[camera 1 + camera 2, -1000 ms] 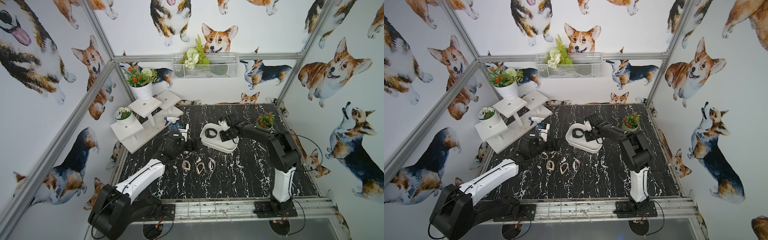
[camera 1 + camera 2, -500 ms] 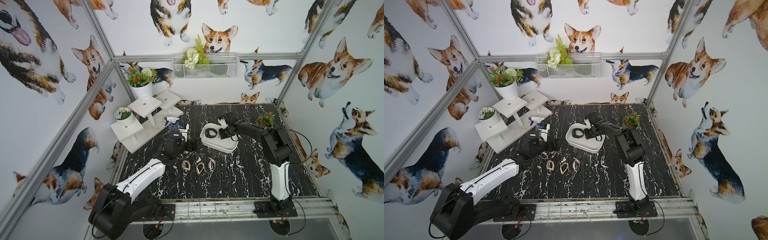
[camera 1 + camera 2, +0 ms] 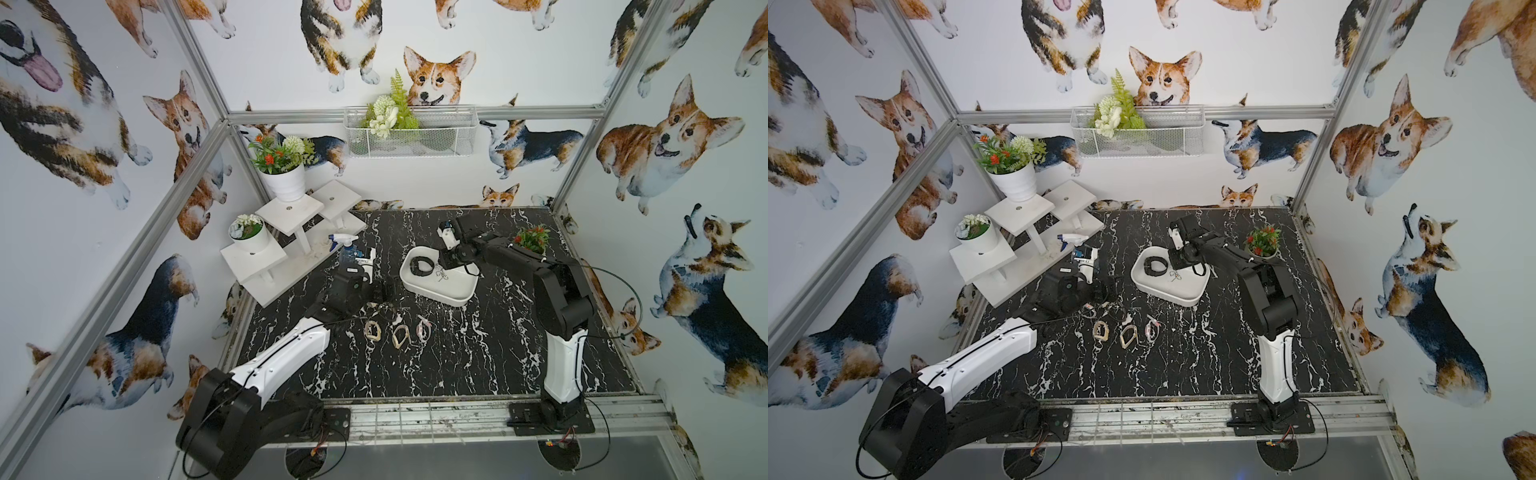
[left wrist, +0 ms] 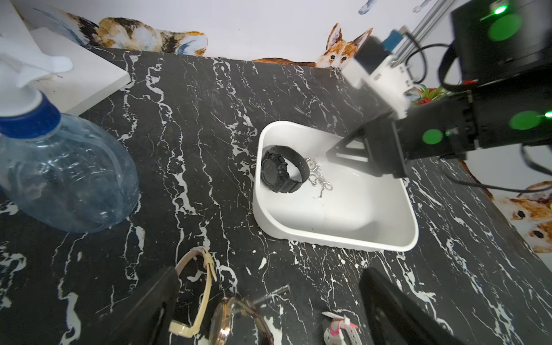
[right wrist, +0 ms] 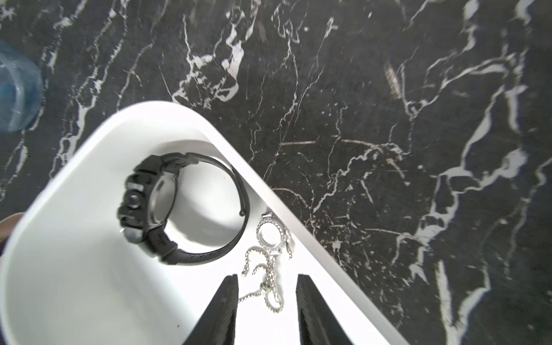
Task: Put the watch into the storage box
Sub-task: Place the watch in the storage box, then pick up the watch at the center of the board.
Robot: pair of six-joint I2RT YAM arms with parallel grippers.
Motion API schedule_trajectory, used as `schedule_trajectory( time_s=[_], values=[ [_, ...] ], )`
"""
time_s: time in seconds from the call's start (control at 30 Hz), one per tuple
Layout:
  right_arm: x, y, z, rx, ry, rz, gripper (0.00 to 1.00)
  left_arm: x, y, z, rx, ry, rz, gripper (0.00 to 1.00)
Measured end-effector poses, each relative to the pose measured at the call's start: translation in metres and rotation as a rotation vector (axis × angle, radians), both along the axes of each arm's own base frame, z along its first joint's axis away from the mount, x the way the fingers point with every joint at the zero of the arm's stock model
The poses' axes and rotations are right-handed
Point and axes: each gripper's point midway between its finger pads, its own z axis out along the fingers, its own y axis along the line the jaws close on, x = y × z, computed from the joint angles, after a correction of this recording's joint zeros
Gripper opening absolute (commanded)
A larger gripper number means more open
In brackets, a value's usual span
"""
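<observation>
The storage box point(image 3: 457, 300), a shallow white tub, sits mid-table in both top views point(image 3: 1183, 300). Inside lie a black watch point(image 5: 134, 203) and a small silver chain watch point(image 5: 279, 239), the silver one against the box wall point(image 5: 89, 143). My right gripper point(image 5: 265, 277) hovers low over the box, open, its fingers apart on either side of the silver chain without gripping it. My left gripper point(image 4: 270, 273) stands wide open and empty just above the table. Beneath it lie a beige-strap watch point(image 4: 206, 286), a brown rose-gold watch point(image 4: 227, 319) and a pink-white one point(image 4: 340, 328).
A clear spray bottle point(image 3: 347, 249) stands left of the box, beside the white step stand point(image 3: 291, 232) with two flower pots. A small red-flowered pot point(image 3: 532, 243) sits behind my right arm. A wire basket point(image 3: 411, 137) hangs on the back wall.
My right gripper's jaws have parted and the silver watch now lies loose in the box. The right arm's elbow has shifted. The left arm has not moved.
</observation>
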Motion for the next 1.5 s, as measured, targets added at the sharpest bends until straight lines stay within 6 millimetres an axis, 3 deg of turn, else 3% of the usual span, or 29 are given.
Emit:
schedule_trajectory(
  time_s=[0.1,0.23,0.47,0.63,0.9,1.17,1.5],
  values=[
    [-0.012,0.013,0.032,0.014,-0.053,0.047,0.4,0.006,0.005,0.01,0.011,0.007,0.034,1.0],
    [-0.045,0.035,0.061,0.029,-0.103,0.141,0.4,0.015,0.018,0.02,0.029,0.027,0.102,1.0],
    [-0.115,0.073,0.065,0.066,-0.085,0.306,0.39,0.017,0.055,0.004,0.054,0.118,0.221,1.0],
    [-0.154,0.11,0.049,0.082,-0.043,0.418,0.42,0.018,0.076,-0.008,0.045,0.181,0.301,1.0],
    [-0.154,0.134,-0.006,0.054,0.048,0.379,0.42,0.014,0.093,-0.026,0.035,0.234,0.363,1.0],
    [-0.14,0.161,-0.032,0.048,0.077,0.367,0.42,0.013,0.099,-0.026,0.024,0.232,0.388,1.0],
    [-0.136,0.171,-0.063,0.011,0.115,0.369,0.37,0.011,0.1,-0.027,0.023,0.229,0.389,1.0]
  ],
)
